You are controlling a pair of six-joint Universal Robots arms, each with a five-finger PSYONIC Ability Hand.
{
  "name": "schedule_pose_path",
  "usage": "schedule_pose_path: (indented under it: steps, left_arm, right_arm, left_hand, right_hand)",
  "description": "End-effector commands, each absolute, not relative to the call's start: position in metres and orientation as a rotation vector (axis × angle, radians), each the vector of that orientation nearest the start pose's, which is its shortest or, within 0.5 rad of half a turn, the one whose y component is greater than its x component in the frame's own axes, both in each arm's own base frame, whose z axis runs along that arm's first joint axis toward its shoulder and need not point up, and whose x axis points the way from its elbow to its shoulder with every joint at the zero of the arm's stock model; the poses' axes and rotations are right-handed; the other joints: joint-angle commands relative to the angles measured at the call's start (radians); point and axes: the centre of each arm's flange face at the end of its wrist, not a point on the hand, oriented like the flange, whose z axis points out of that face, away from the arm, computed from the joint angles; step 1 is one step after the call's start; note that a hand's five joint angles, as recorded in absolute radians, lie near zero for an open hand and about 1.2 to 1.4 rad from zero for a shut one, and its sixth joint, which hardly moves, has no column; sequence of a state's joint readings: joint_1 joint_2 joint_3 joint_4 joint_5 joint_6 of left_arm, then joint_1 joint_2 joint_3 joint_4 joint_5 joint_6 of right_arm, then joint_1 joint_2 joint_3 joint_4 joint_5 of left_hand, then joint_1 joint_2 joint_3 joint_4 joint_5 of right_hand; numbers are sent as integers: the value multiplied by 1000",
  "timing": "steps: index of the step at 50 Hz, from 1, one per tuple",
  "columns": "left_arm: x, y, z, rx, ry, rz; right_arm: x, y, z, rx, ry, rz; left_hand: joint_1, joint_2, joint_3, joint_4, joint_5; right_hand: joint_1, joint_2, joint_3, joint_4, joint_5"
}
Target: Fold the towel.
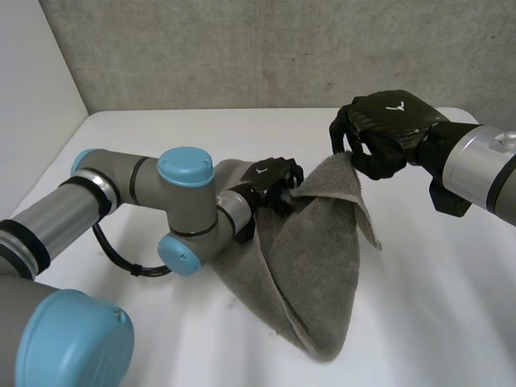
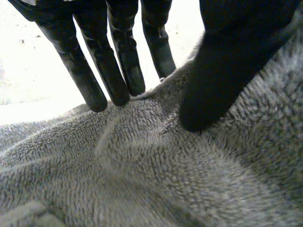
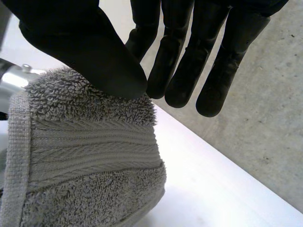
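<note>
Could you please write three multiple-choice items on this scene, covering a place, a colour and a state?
1. Where does the right hand hold the towel? A. a folded peak B. its middle C. nowhere
2. What colour is the towel? A. white B. grey C. blue
3. How does the towel lie on the table? A. spread flat B. rolled up C. partly lifted

1 A: the hand pinches a folded peak.
2 B: the pile is grey in every view.
3 C: the held peak is raised and the lower end rests on the table.
</note>
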State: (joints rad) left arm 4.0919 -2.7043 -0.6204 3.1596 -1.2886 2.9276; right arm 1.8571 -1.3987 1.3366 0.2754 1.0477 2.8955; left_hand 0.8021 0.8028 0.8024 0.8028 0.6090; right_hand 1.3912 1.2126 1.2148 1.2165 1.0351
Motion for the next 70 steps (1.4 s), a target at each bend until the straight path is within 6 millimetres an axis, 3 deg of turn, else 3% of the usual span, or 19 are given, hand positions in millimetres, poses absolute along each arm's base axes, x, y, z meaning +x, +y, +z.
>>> schedule_pose_path:
  steps: [1, 5, 8, 9, 10, 11, 12, 20, 30, 31, 32, 33, 34, 39, 46, 50, 58, 64, 70]
  left_arm:
    - [-421, -325, 121, -609, -1861, 1444]
    - [-413, -334, 126, -572, -1905, 1520]
    - [-395, -346, 140, -533, -1989, 1622]
    - [-380, -353, 146, -510, -2053, 1664]
    - [-380, -353, 146, -510, -2053, 1665]
    - [-368, -355, 149, -507, -2116, 1680]
    - [-358, -354, 153, -507, -2173, 1672]
    - [-336, -322, 171, -585, -2272, 1573]
    - [-326, -302, 173, -826, -2306, 1591]
    - [-326, -302, 173, -846, -2306, 1595]
    - [-326, -302, 173, -846, -2306, 1595]
    - [-326, -302, 173, -858, -2301, 1603]
    - [-326, -302, 174, -859, -2300, 1607]
    - [-328, -305, 174, -856, -2291, 1619]
    - [-330, -309, 175, -849, -2280, 1635]
    - [-330, -309, 174, -848, -2281, 1632]
    - [-330, -308, 174, -843, -2285, 1631]
    - [-329, -307, 174, -840, -2287, 1626]
    - [-328, -306, 173, -839, -2298, 1617]
  right_arm:
    - [251, -256, 304, -970, 1906, -1679]
    - [246, -262, 308, -958, 1907, -1706]
    - [245, -268, 305, -952, 1913, -1710]
    - [247, -272, 302, -954, 1915, -1705]
    - [247, -272, 301, -954, 1915, -1705]
    - [249, -279, 293, -954, 1931, -1681]
    - [251, -285, 285, -954, 1950, -1652]
    - [261, -305, 250, -1002, 2040, -1532]
    - [275, -315, 212, -1020, 2114, -1380]
    - [275, -316, 211, -1009, 2126, -1379]
    - [275, -316, 211, -1009, 2126, -1379]
    - [274, -315, 211, -999, 2135, -1389]
    - [273, -314, 211, -978, 2151, -1397]
    - [274, -301, 215, -887, 2140, -1425]
    - [271, -278, 208, -787, 2086, -1491]
    - [289, -250, 191, -829, 2054, -1486]
    - [311, -232, 169, -871, 2050, -1526]
    - [325, -229, 154, -919, 2025, -1535]
    - [330, -246, 138, -1045, 2021, -1705]
  left_hand:
    - [594, 593, 594, 593, 613]
    - [594, 593, 594, 593, 613]
    - [594, 593, 594, 593, 613]
    - [594, 593, 594, 593, 613]
    - [594, 593, 594, 593, 613]
    - [594, 593, 594, 593, 613]
    - [594, 593, 594, 593, 613]
    - [594, 593, 594, 593, 613]
    - [594, 593, 594, 593, 613]
    - [594, 593, 594, 593, 613]
    - [594, 593, 594, 593, 613]
    - [594, 593, 594, 593, 613]
    - [594, 593, 594, 593, 613]
    - [594, 593, 594, 593, 613]
    - [594, 593, 594, 593, 613]
    - [594, 593, 594, 593, 613]
    - [594, 593, 594, 593, 613]
    - [594, 593, 594, 593, 613]
    - [594, 593, 594, 593, 613]
  right_hand:
    - [5, 184, 182, 180, 187]
    - [5, 184, 182, 180, 187]
    - [5, 184, 182, 180, 187]
    - [5, 184, 182, 180, 187]
    - [5, 184, 182, 180, 187]
    - [5, 184, 182, 180, 187]
    - [5, 184, 182, 180, 187]
    - [5, 184, 182, 180, 187]
    - [5, 184, 182, 180, 187]
    - [-392, -213, -216, -217, -210]
    - [-396, -217, -220, -221, -214]
    - [-818, -639, -641, -643, -636]
    - [-973, -794, -796, -798, -791]
    - [-1177, -998, -1000, -1002, -995]
    - [-1195, -1016, -1018, -1020, -1013]
    - [-1171, -993, -995, -997, -990]
    - [-1151, -972, -974, -976, -969]
    - [-1092, -913, -915, -917, -910]
    - [-846, -667, -670, -671, -664]
